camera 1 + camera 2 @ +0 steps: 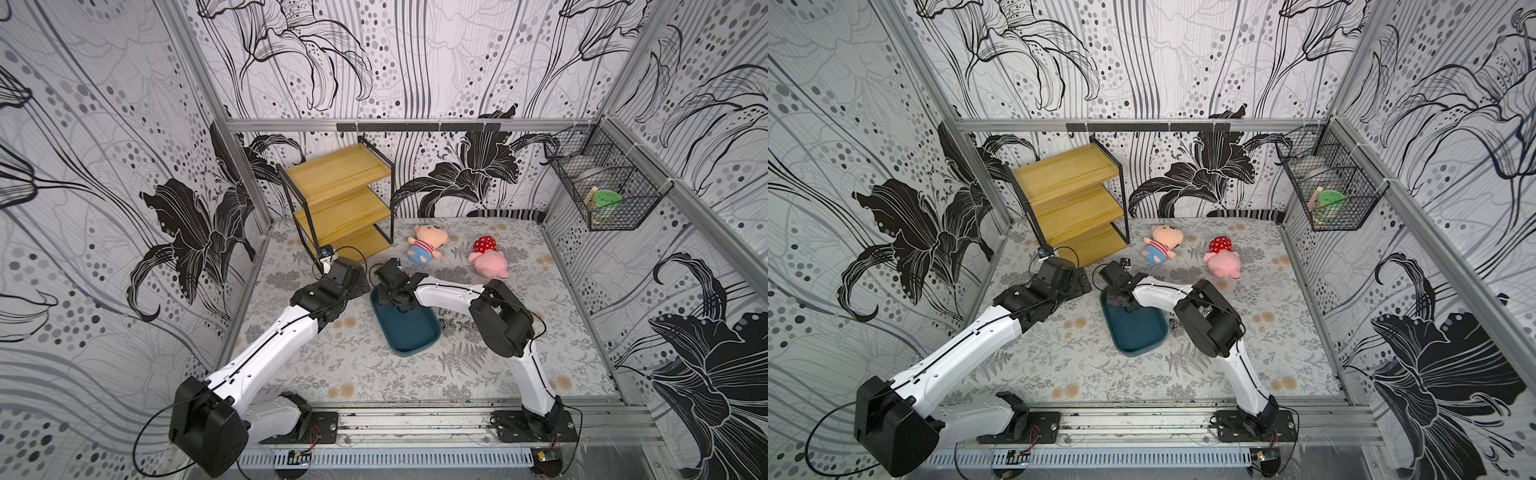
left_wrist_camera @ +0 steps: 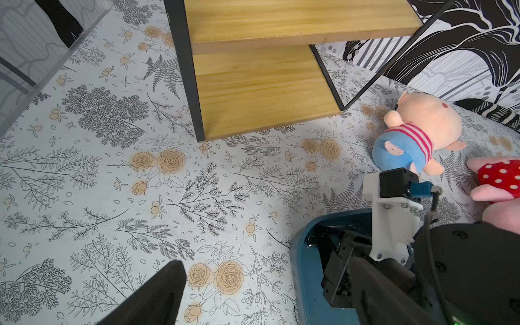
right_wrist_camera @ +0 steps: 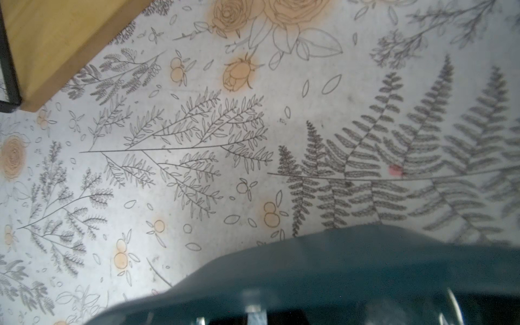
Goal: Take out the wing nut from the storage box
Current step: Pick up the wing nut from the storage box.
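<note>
Digging into the far end of the storage box (image 1: 409,332) with the right pincer (image 1: 397,305), can't tell whether clamped on anything or not. Spotting what looks like the wing nut (image 2: 311,241), tiny shiny metal, tucked against the rounded corner of slick teal plastic. Could easily skate off hard smooth jaws or wedge under the rim. Holding the left pincer (image 1: 360,284) wide and empty over the floral surface (image 1: 332,365).

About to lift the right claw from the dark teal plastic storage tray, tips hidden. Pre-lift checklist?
1. Right claw inside dark teal plastic storage tray: ok.
2. Claw shut: cannot tell.
3. Wing nut gripped: cannot tell; only blurred metal piece near tips.
4. White-and-black left arm outside tray: ok.
5. Pink plush pig and striped-shirt plush doll clear of tray: ok.
</note>
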### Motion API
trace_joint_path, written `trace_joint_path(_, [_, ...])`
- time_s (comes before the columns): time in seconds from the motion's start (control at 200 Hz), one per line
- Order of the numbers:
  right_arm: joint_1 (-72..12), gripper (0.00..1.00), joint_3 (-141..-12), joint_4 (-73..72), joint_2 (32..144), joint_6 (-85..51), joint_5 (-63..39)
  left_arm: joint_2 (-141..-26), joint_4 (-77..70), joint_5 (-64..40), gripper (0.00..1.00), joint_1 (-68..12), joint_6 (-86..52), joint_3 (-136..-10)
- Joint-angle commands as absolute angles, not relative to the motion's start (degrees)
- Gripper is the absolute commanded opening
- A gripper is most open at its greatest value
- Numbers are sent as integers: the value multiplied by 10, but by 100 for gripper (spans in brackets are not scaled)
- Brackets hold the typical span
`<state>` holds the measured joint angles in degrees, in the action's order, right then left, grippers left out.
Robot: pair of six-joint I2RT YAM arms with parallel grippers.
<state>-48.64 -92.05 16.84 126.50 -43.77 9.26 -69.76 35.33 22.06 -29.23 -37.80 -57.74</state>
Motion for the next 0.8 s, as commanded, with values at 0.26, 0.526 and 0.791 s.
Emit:
trace_joint_path(0.26, [-490, 11, -929, 169, 1278, -435, 91, -696, 348, 229, 95, -295, -379, -588])
trace_joint_path(0.526, [-490, 6, -917, 167, 1267, -430, 88, -695, 347, 228, 95, -295, -380, -584])
trace_joint_path(0.791, [-490, 4, -894, 161, 1231, -423, 85, -692, 345, 229, 95, -295, -382, -581])
